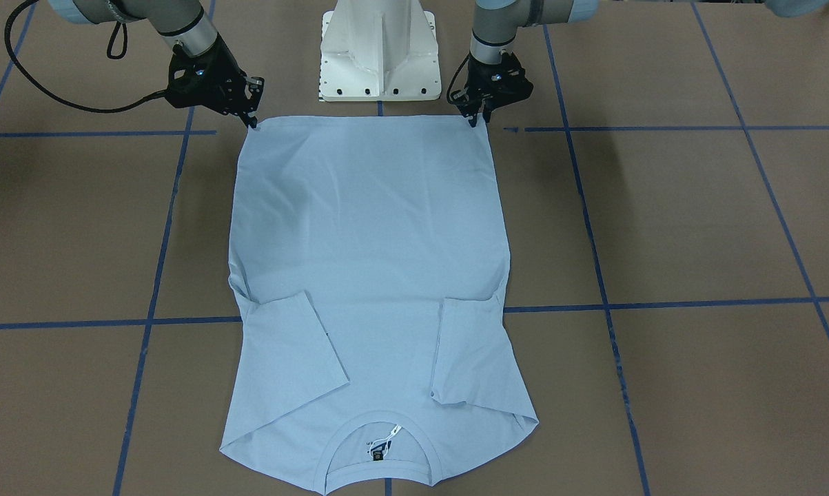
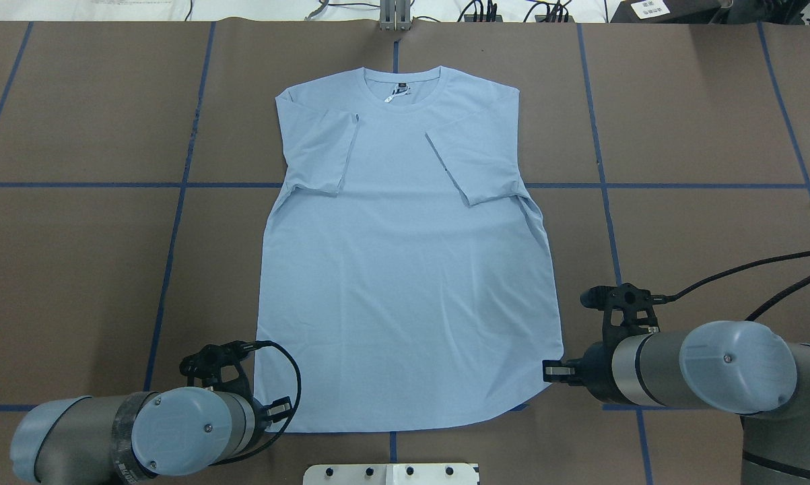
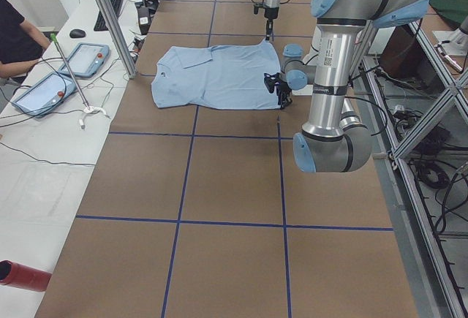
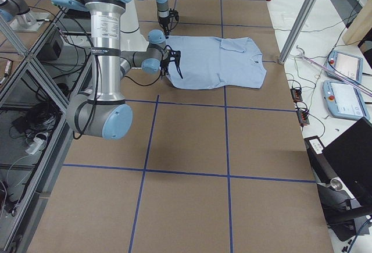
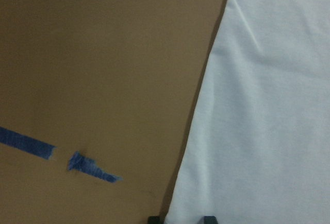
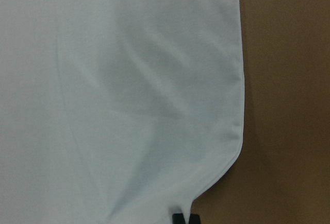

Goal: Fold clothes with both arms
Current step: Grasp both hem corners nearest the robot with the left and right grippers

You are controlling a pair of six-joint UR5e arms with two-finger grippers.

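Observation:
The light blue T-shirt (image 1: 366, 227) (image 2: 405, 269) lies flat on the brown table, plain side up. Both short sleeves are folded inward, and the collar with its neck label (image 2: 398, 93) is on the far side from the robot. My left gripper (image 1: 478, 120) (image 2: 282, 407) is at the hem's left corner. In the left wrist view its fingertips (image 5: 153, 219) stand apart, open, with the shirt's edge (image 5: 268, 105) between them. My right gripper (image 1: 252, 122) (image 2: 551, 370) is at the other hem corner, its tips (image 6: 185, 219) close together, shut on the cloth (image 6: 129, 80).
The white pedestal base (image 1: 380, 55) stands just behind the hem, between the arms. Blue tape lines (image 2: 176, 215) grid the table. A side bench holds tablets (image 3: 44, 91) and cables, with a person (image 3: 14, 40) seated there. A metal post (image 3: 110, 18) rises near the collar end.

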